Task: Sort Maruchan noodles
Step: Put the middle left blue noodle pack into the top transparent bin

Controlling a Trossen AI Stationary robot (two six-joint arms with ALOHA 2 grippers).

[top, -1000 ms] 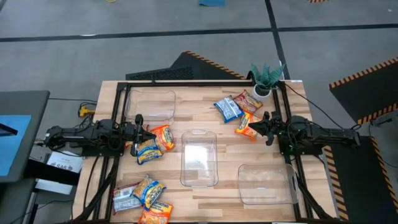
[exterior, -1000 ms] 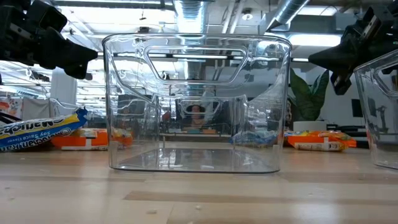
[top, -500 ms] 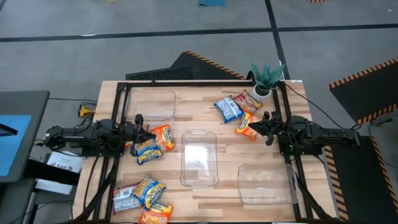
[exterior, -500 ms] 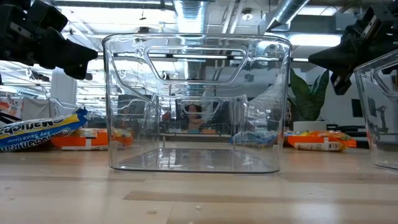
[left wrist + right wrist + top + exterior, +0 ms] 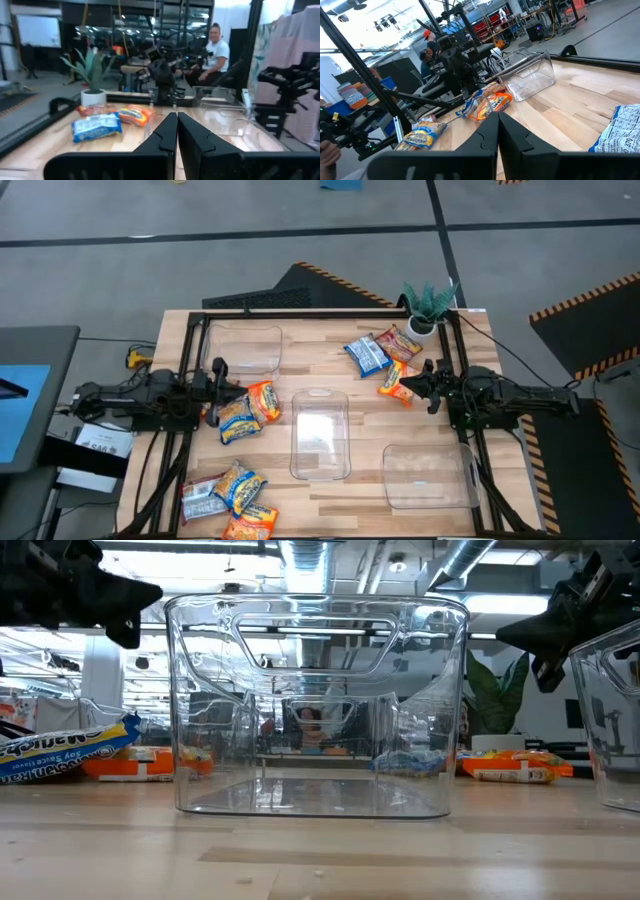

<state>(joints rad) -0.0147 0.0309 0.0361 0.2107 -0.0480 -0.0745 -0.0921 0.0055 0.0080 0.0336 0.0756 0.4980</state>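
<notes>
Surface: we see a pale wooden surface [image 5: 330, 360] edged by a black frame, with three clear bins and ramen packets scattered across it.
Left gripper: the left gripper [image 5: 222, 392] hangs above the left edge, near the packet pair; its fingers [image 5: 165, 137] are pressed together with nothing between them (the left wrist view shows this plainly).
Right gripper: the right gripper [image 5: 420, 383] hovers at the right side, just beside the orange packet [image 5: 396, 383]; its fingers [image 5: 490, 132] look closed, gripping nothing that we can see.
Left packets: an orange packet [image 5: 263, 400] and a blue packet [image 5: 238, 422] lie touching, just right of the left gripper.
Near-left cluster: a silver packet [image 5: 200, 498], a second blue packet [image 5: 240, 486] and an orange one [image 5: 250, 526] lie bunched at the near left corner.
Far-right cluster: a third blue packet [image 5: 366, 354] and a red-brown packet [image 5: 400, 341] lie side by side near the potted plant [image 5: 428, 306].
Bins: the middle bin [image 5: 320, 434] stands at centre, the far-left bin [image 5: 241, 346] at the back left, the near-right bin [image 5: 428, 476] at the front right; none holds a packet that we can make out.
Low view: the middle bin fills the picture, with both arms dark at the upper corners.
Room: a person [image 5: 216, 47] sits beyond the surface.
</notes>
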